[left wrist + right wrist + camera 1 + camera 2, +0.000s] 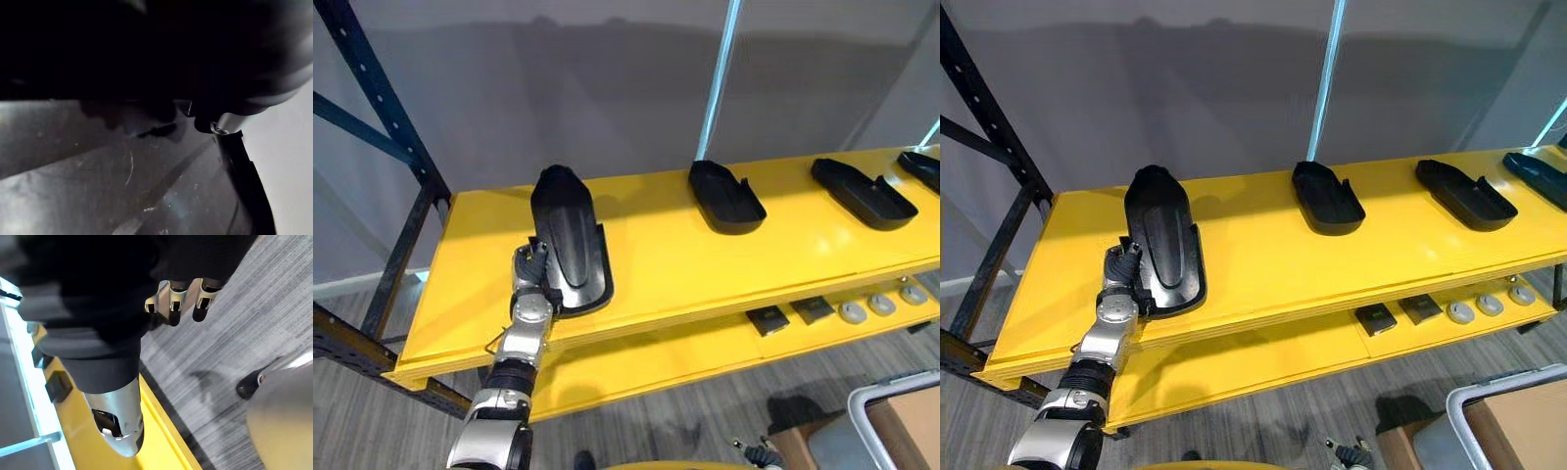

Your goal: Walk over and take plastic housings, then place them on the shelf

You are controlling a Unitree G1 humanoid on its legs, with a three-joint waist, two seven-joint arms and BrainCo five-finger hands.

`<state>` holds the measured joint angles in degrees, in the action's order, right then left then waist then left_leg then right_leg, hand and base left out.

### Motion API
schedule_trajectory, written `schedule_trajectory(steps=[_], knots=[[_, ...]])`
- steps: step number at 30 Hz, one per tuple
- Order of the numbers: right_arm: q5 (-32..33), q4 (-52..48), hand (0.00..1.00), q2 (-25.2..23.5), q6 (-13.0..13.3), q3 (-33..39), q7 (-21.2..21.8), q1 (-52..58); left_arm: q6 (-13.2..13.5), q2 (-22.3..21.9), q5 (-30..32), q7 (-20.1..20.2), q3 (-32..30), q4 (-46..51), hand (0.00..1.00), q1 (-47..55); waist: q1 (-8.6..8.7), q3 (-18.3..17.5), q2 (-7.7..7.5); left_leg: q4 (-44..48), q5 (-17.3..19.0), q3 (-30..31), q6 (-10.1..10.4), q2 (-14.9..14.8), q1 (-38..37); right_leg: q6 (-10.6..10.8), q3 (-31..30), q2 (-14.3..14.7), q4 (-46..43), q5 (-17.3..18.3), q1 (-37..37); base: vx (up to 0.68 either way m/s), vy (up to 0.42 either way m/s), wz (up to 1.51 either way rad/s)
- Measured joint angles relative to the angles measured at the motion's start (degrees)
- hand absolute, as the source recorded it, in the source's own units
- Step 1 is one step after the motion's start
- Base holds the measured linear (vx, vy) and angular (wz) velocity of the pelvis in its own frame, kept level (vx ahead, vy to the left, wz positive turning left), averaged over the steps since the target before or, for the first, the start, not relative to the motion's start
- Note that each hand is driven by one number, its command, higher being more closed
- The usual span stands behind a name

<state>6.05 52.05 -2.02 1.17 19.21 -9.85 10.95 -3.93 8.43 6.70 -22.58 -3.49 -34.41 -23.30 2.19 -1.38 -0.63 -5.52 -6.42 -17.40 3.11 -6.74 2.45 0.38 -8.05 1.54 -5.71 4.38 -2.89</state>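
Shelf (656,264) of bright yellow boards, seen from above, standing against a grey wall with a dark blue rack post (382,108) at its left end. Over the top board, towards the left, is a long black plastic housing (566,240), not yet lying flat. The robot's left hand (530,274) reaches up from below and meets the near left edge of that housing. From the left wrist, the dark, scuffed plastic sits right up against the hand. The hand is still holding the piece up.

Further right along the same board, each well apart from the next, lie a second housing (724,196), a third housing (862,193) and a fourth housing (922,168) at the far edge. The right hand (174,303) hangs low over the grey plank floor (254,308), loosely relaxed, with nothing in it.

On the lower board (636,367) sit two small dark square parts (769,320) and a few grey discs (852,312).

To my eye the walk over is done and three housings are on the shelf, with a fourth still being placed. This placing is not yet complete, with the lowering of the housing and the freeing of the left hand left. How many more housings wait to be fetched, I cannot say.
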Motion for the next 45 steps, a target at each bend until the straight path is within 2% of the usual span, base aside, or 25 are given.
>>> schedule_trajectory(steps=[2,4,7,13,19,27,40,42,45], knots=[[0.0,-0.1,0.00,-0.2,0.0,0.2,0.0,0.0,0.0,-0.3,0.0,-0.2,0.0,0.0,0.00,-0.6,-0.02,-0.2,0.33,-0.4,-0.8,0.0,-0.4,0.0,0.3,0.2,0.3,0.0,0.2,0.0,0.0,-0.06,0.010,0.02],[0.0,0.0,0.00,-0.4,0.0,0.1,-0.1,0.0,0.0,-0.5,0.0,-1.0,-0.5,0.0,0.00,-0.9,0.06,-0.4,-0.18,-0.4,-0.8,-0.2,-0.6,0.0,1.4,1.4,0.1,0.0,1.6,0.7,-0.3,0.00,0.017,-0.01],[0.0,0.1,0.00,-0.7,0.0,0.0,-0.1,0.0,-0.1,-0.5,-0.1,-2.3,-1.2,0.0,0.00,-0.9,0.07,-0.2,-1.17,-0.4,-0.8,-0.3,-0.7,0.8,1.8,1.8,-0.6,-0.6,2.3,0.5,-0.2,0.04,0.038,-0.04],[0.0,0.7,0.00,-0.3,0.1,0.1,-0.1,-0.1,-0.1,-0.9,-1.7,-5.0,-1.3,2.7,0.00,-1.0,0.00,-0.3,-1.49,-0.4,0.0,-0.3,-1.8,2.7,2.0,3.7,-1.9,-1.9,2.1,-1.1,-0.2,0.09,0.032,0.04],[0.0,1.0,0.00,-0.3,0.1,0.2,-0.2,-0.2,0.0,-1.0,-2.7,-7.6,-1.8,8.2,0.00,-1.2,0.16,-0.2,-1.83,-0.1,0.5,-0.3,-2.5,2.9,1.8,3.0,-3.2,-2.4,2.0,-1.8,0.0,0.10,0.002,-0.04],[0.1,1.0,0.00,0.1,0.5,0.0,-0.1,-0.1,0.9,-1.2,-0.7,-7.8,-1.7,17.5,0.00,-1.5,0.12,0.0,-1.61,-0.4,0.9,-0.4,-2.8,2.6,1.0,3.2,-3.9,-2.1,2.0,-1.1,0.7,0.00,-0.020,0.00],[0.1,2.7,0.00,0.2,0.9,0.0,0.0,0.2,0.6,-0.4,2.2,-7.8,-1.4,19.8,0.00,-1.6,0.15,0.1,-2.79,-0.4,0.8,-0.1,-2.7,3.6,0.9,3.5,-3.6,-2.8,2.0,-1.0,1.1,0.02,-0.004,0.01],[0.1,2.8,0.00,0.2,0.9,0.0,0.0,0.4,0.5,-0.4,3.8,-7.8,-0.3,24.0,0.00,-1.2,0.04,0.3,-2.89,-0.4,0.8,0.0,-2.7,3.5,0.9,3.5,-3.5,-2.8,2.0,-1.0,1.1,0.01,-0.026,0.04],[0.2,2.9,0.00,0.2,0.9,-0.1,0.0,1.0,1.6,-0.7,8.2,-8.3,2.6,35.8,0.00,3.8,0.06,0.5,-2.89,-0.4,0.9,0.2,-2.9,3.5,0.8,3.4,-3.3,-2.8,2.0,-0.9,1.3,0.00,-0.010,0.01]])
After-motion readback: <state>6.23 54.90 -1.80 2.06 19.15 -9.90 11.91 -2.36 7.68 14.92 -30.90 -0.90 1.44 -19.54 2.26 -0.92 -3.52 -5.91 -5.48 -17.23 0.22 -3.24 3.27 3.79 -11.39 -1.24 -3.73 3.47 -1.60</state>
